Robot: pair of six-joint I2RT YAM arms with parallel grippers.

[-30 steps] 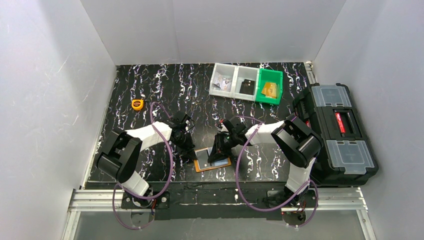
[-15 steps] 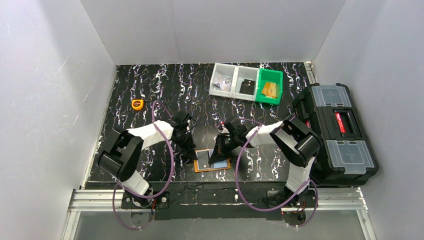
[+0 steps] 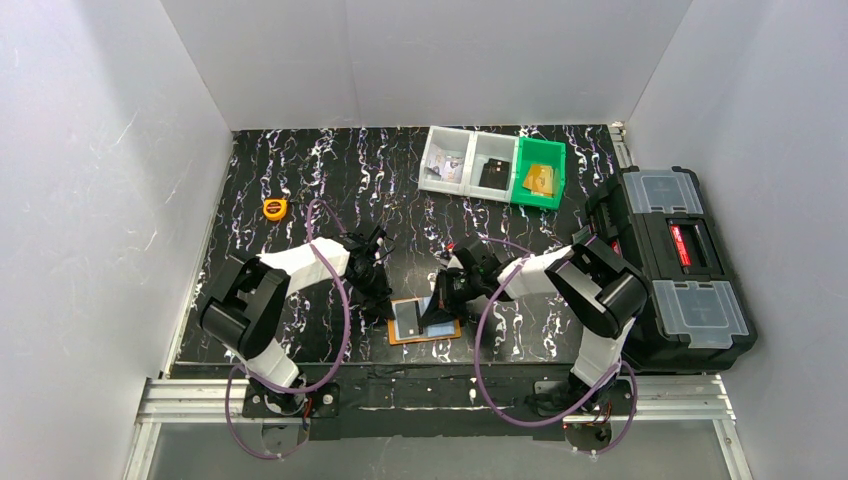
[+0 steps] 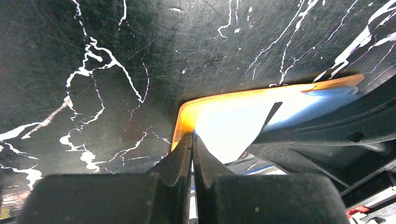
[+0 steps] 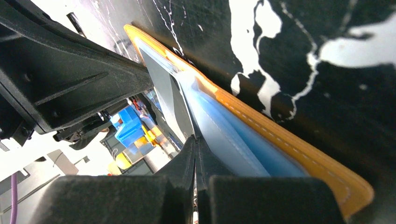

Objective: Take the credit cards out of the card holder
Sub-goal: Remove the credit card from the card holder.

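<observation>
Twin white-and-black arms, purple cabling

The left arm [image 3: 298,259] and right arm [image 3: 535,266] have white link shells, blocky black joint housings and looping purple cables [image 3: 478,338]; the left gripper [image 4: 192,138] and right gripper [image 5: 195,139] are matte black, with wedge-shaped fingers [image 4: 175,164] tapering thin.

Left pincer [image 3: 388,308], right pincer [image 3: 435,318] flank card holder [image 3: 407,322]; toolbox [image 3: 670,265] right

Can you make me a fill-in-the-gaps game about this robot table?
1. The card holder has an ____ edge.
2. The bin at the right end of the row of three is ____.
3. The little tape measure lies on the ____ arm's side of the table.
4. The big black toolbox stands beside the ____ arm.
Missing words: orange, green, left, right.
</observation>
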